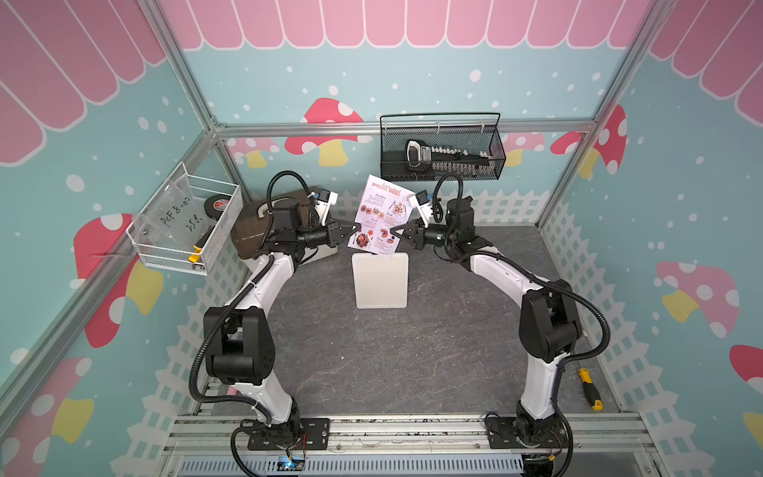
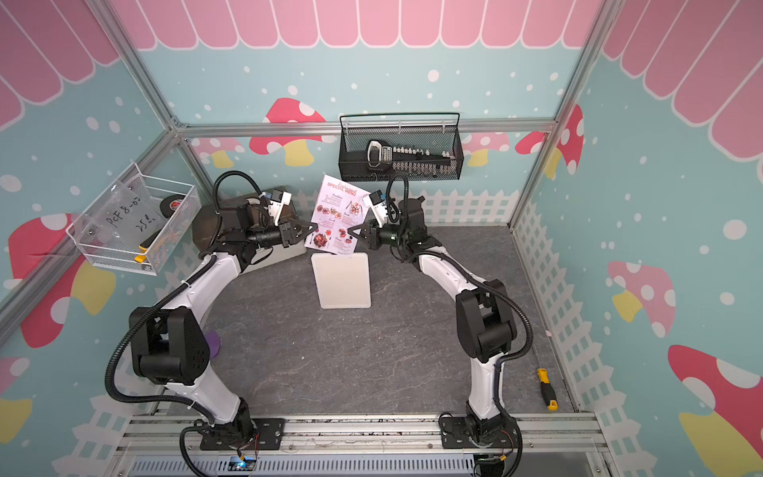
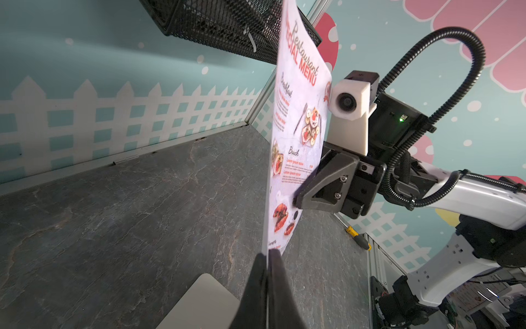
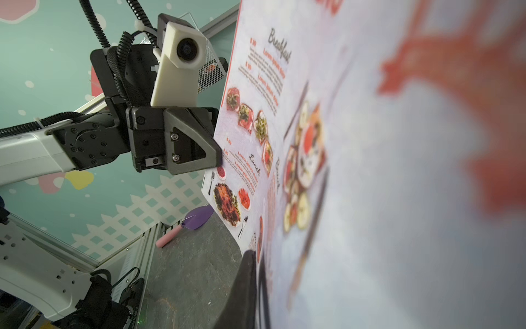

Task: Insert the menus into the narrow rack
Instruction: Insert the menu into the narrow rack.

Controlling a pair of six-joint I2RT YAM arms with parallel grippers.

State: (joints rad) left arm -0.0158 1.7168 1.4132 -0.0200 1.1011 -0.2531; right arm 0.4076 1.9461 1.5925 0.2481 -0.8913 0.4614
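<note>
Left gripper [image 1: 357, 226] and right gripper [image 1: 393, 230] clench opposite side edges of the menu [image 1: 379, 210], upright over the top edge of the narrow rack [image 1: 380, 285], which stands upright mid-way across the desk [image 1: 433, 363] with its opening at the top.

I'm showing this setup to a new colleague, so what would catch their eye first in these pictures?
First, the white menu with its red heading, held upright at the middle back of the scene, pinched on opposite edges by the left gripper and right gripper. Close by its lower edge the white rack stands upright on the grey table. A black mesh basket hangs on the back wall.
</note>
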